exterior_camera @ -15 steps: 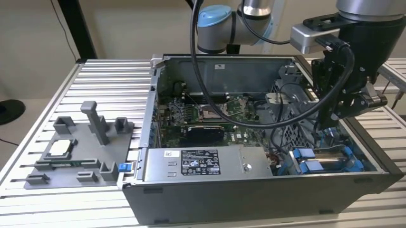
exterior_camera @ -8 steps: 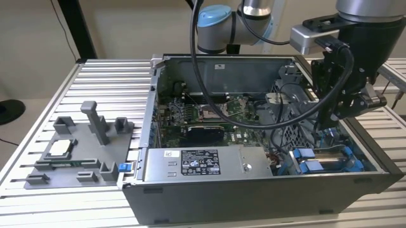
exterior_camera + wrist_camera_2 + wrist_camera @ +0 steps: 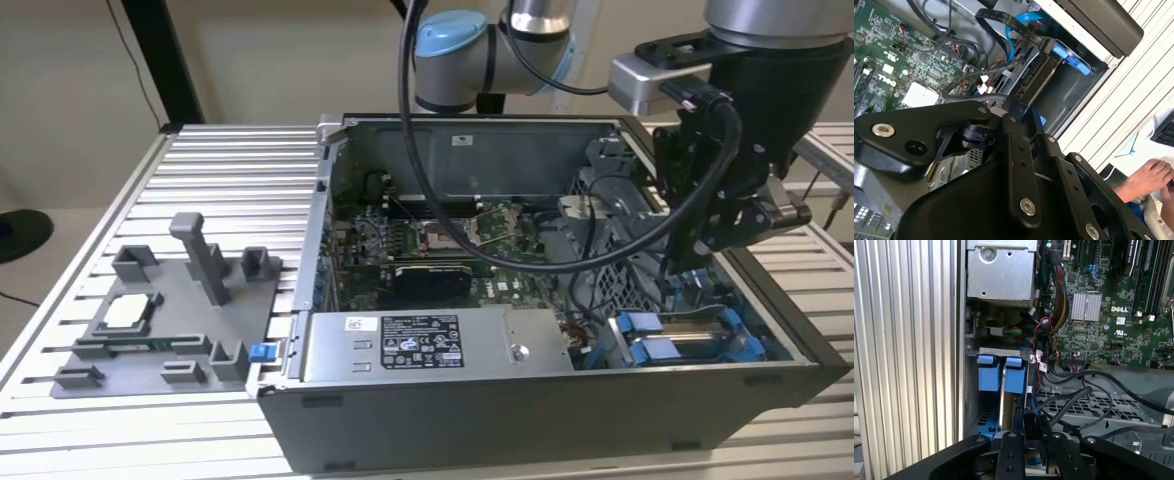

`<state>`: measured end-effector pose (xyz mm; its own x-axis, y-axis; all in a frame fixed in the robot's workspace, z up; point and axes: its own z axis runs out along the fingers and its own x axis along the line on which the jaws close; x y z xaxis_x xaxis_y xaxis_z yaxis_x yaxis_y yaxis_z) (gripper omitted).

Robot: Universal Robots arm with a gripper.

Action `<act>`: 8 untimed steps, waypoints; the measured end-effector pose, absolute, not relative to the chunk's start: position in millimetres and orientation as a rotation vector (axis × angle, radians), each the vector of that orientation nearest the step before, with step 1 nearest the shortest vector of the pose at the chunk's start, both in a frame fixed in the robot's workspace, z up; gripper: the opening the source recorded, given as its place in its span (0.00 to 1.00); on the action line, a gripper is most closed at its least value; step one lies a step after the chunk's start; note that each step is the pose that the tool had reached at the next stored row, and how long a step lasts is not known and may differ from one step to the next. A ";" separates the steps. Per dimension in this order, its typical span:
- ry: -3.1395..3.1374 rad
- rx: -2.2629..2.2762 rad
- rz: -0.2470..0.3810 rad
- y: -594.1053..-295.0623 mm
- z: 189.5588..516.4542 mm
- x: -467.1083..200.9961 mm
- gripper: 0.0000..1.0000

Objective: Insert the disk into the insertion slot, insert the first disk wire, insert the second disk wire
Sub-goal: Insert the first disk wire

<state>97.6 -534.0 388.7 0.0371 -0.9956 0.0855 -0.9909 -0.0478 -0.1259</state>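
Blue-framed disk (image 3: 1015,376) sits down in slot (image 3: 1004,351), near corner of case (image 3: 534,420) at exterior view's right; silver edge shows between two blue tabs; hand (image 3: 1032,426) just above it, open, not pinched on black wire plug (image 3: 1030,413); judgement: keep plug square to disk socket, press straight, loose wires held clear.

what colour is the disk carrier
Bright blue; the disk carrier shows best in the first wrist view.
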 end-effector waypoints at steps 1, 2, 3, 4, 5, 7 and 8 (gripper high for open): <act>2.145 -2.239 -0.232 -534.0 388.7 97.2 1.00; 2.146 -2.239 -0.232 -533.9 388.8 96.9 1.00; 2.145 -2.239 -0.232 -533.9 388.8 96.6 1.00; 2.145 -2.239 -0.232 -533.9 388.8 96.4 1.00; 2.145 -2.239 -0.232 -533.9 388.8 96.3 1.00; 2.145 -2.239 -0.232 -533.9 388.8 96.2 1.00; 2.145 -2.239 -0.232 -533.9 388.7 96.1 1.00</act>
